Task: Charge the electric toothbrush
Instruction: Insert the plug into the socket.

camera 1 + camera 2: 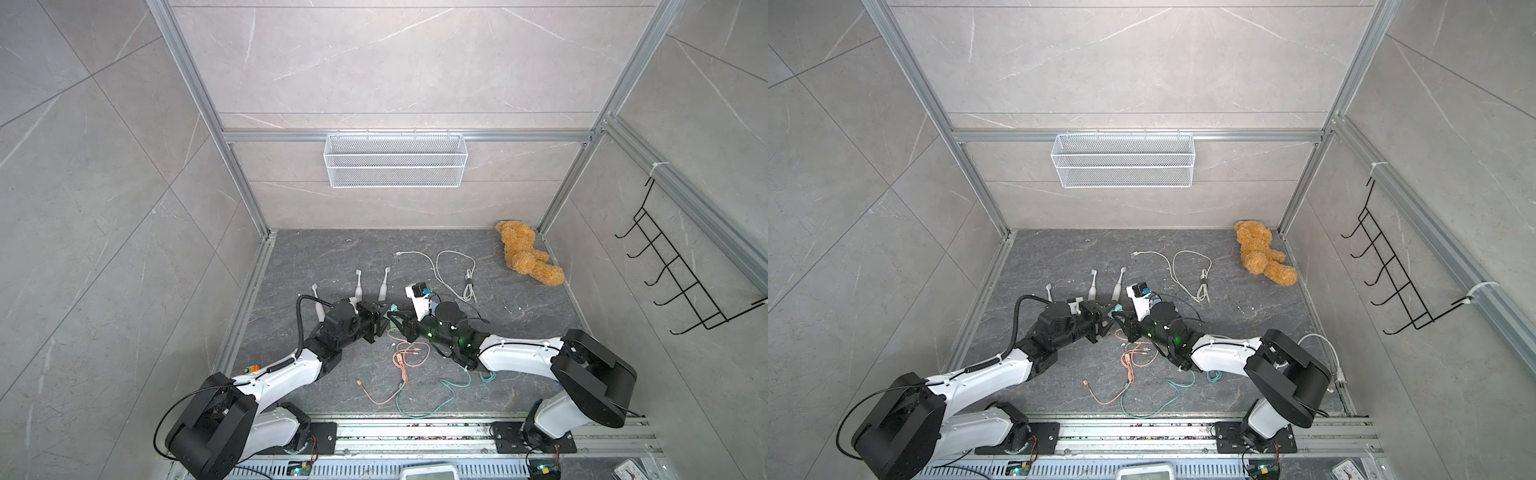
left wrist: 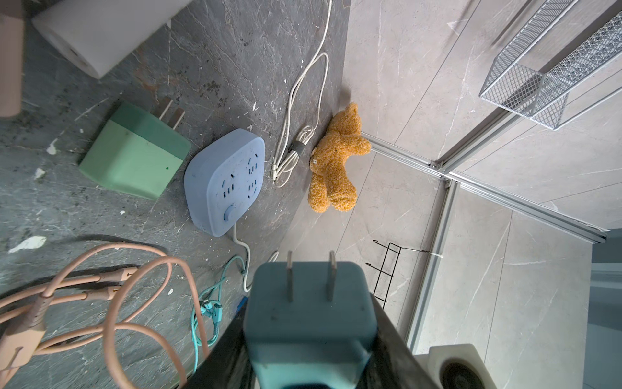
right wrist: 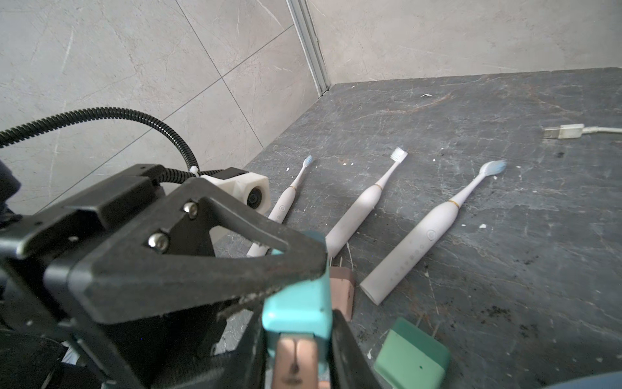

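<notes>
The two arms meet over the middle of the dark surface (image 1: pixel 332 257), fingertips almost nose to nose. The left fingers (image 2: pixel 390 343) are clamped partway closed on a teal charger block (image 2: pixel 309 320), its two metal prongs sticking straight out past the tips. At the block's other end a pink USB connector (image 3: pixel 294 363) sits against it, and the right fingers (image 3: pixel 350 357) stand narrow on either side of that connector. The wrist view is too close and blurred there, so I cannot tell whether they truly grip it. A pink cable (image 1: pixel 409 353) lies looped on the surface under and behind the right fingers, toward the arms' bases. Three white electric toothbrushes (image 3: pixel 358 215) lie flat side by side just beyond the left fingers, brush heads pointing away from them, apart from both pairs of fingers. A green charger block (image 3: pixel 410 357) lies just beside the right fingers, and a blue power strip (image 2: pixel 223 182) sits next to it, near the left fingers' tips.
</notes>
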Tool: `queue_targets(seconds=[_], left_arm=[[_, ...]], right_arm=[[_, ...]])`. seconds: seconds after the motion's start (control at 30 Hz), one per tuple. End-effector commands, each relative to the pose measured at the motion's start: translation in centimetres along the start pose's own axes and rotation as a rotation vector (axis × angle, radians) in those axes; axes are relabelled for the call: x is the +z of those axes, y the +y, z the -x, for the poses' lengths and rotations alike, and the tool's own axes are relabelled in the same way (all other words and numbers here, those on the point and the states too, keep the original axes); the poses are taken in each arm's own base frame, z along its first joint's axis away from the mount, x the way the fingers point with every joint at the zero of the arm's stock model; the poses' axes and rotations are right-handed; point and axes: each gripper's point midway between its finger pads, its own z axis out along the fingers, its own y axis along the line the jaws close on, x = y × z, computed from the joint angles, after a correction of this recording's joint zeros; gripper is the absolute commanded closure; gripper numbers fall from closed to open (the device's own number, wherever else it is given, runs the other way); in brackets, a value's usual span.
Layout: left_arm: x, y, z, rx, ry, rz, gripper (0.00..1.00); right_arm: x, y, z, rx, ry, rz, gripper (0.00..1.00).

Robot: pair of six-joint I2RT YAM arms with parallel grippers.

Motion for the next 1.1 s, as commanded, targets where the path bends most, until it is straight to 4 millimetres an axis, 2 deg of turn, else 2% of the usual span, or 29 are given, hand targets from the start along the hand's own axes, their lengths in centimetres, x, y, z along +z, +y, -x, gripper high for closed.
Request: queue_targets(seconds=[0.0, 0.07, 0.1, 0.17, 0.23, 0.47, 0.63, 0.8, 0.9, 1.07], left_arm=[[-0.1, -2.9, -1.7, 0.061, 0.076, -0.084, 0.79], [-0.2, -2.8, -1.7, 0.070, 0.072, -0.063, 0.51], [-0.2, -2.7, -1.6, 0.077, 0.068, -0.054, 0.42], [-0.7, -2.8, -1.2, 0.120, 0.054, -0.036, 0.25], [-1.4, -2.9, -0.5, 0.180, 0.029, 0.004, 0.14], [-5.7, -2.5, 3.1, 0.485, -0.175, 0.238, 0.09], [-7.9, -1.7, 5.6, 0.607, -0.315, 0.381, 0.08], [-8.1, -0.4, 6.8, 0.627, -0.356, 0.452, 0.07], [-8.0, 0.1, 7.3, 0.639, -0.368, 0.484, 0.07], [-8.3, 0.7, 8.0, 0.671, -0.388, 0.536, 0.07]], right_arm=[[-0.3, 0.6, 1.5, 0.022, -0.043, 0.008, 1.00], [-0.7, 0.2, 1.6, 0.036, -0.036, -0.028, 1.00], [-0.9, -0.2, 1.5, 0.040, -0.022, -0.052, 1.00], [-1.4, -1.0, 1.3, 0.042, 0.032, -0.121, 1.00], [-2.3, -2.0, 0.4, 0.031, 0.116, -0.203, 1.00], [-7.9, -5.5, -1.0, -0.023, 0.352, -0.504, 1.00], [-10.7, -6.7, 0.1, -0.090, 0.475, -0.651, 1.00], [-12.0, -7.9, 1.1, -0.089, 0.595, -0.718, 1.00], [-12.2, -8.1, 1.3, -0.070, 0.640, -0.681, 1.00], [-12.8, -9.4, 2.3, 0.052, 0.631, -0.685, 1.00]])
